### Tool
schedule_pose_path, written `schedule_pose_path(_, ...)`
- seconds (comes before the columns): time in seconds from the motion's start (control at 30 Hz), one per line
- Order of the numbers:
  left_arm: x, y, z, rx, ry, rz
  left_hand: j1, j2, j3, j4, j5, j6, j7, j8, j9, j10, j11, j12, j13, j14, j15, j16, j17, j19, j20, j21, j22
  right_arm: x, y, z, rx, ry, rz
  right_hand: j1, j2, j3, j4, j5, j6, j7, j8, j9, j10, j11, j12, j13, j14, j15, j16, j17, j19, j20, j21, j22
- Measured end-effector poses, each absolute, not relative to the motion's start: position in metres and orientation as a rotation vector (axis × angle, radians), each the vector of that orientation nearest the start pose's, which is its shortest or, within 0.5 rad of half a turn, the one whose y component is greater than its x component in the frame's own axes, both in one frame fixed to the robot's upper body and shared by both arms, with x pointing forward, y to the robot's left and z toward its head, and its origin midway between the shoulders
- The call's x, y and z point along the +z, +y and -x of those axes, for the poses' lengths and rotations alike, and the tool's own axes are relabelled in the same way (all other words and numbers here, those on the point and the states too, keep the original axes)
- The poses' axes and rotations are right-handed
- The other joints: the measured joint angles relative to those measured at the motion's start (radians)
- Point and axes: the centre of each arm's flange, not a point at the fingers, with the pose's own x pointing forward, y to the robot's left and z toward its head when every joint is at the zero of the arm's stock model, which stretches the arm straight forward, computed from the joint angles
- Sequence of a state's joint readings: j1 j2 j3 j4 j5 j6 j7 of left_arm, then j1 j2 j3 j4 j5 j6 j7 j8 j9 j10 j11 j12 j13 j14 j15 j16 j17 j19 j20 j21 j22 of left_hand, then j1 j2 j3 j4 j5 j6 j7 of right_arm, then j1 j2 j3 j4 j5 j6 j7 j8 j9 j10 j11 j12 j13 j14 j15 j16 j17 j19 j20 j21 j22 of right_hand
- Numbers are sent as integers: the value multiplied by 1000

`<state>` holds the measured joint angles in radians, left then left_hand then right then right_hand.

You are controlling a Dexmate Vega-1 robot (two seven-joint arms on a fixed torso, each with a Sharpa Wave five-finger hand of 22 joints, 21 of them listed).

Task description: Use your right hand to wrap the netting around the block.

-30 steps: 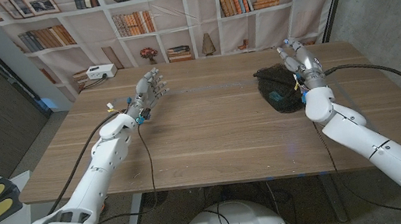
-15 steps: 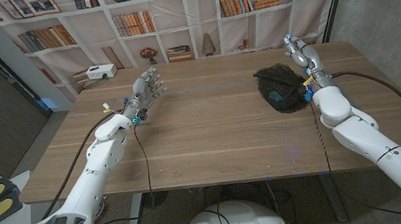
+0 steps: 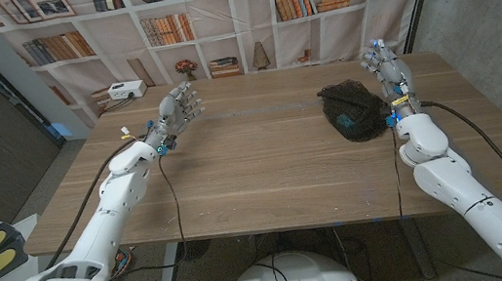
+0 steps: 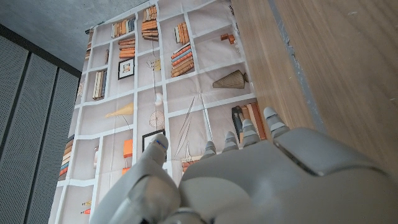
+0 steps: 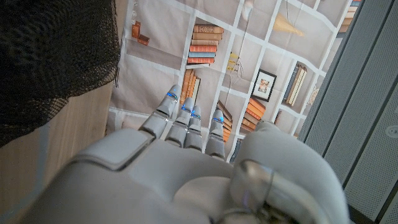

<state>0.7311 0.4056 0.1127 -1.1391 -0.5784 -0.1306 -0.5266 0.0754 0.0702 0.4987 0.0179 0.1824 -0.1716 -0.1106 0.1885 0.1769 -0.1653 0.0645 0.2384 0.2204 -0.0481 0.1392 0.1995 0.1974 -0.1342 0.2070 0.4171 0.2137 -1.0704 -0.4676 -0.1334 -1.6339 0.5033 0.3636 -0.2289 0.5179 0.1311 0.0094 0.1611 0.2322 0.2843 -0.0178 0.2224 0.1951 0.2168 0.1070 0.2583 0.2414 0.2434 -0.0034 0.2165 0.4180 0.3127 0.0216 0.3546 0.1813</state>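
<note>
1. Overhead, from the head view, the black netting (image 3: 353, 109) lay bunched over the block on the table (image 3: 256, 174), just beside the right hand (image 3: 389, 70), which was released, fingers apart, holding nothing. The left hand (image 3: 176, 109) hung open, well apart.
2. Along the left wrist view, that hand (image 4: 249, 180) gripped nothing.
3. Along the right wrist view, the mesh sat beside the empty hand (image 5: 186, 168); fingers could snag it and drag the block.
</note>
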Motion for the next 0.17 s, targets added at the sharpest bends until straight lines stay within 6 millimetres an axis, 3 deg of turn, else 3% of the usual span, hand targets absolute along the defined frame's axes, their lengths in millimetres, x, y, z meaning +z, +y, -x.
schedule_pose_path(0.17,9,334,-670,-473,-558,33,0,0,0,0,0,0,0,0,0,0,0,0,0,0,0,0,0,0,0,0,0,6,-328,-562,-88,-848,-173,-16,0,-4,-4,0,3,3,-2,0,0,0,-10,-5,-3,-3,-8,-11,-13,13,-4,0)
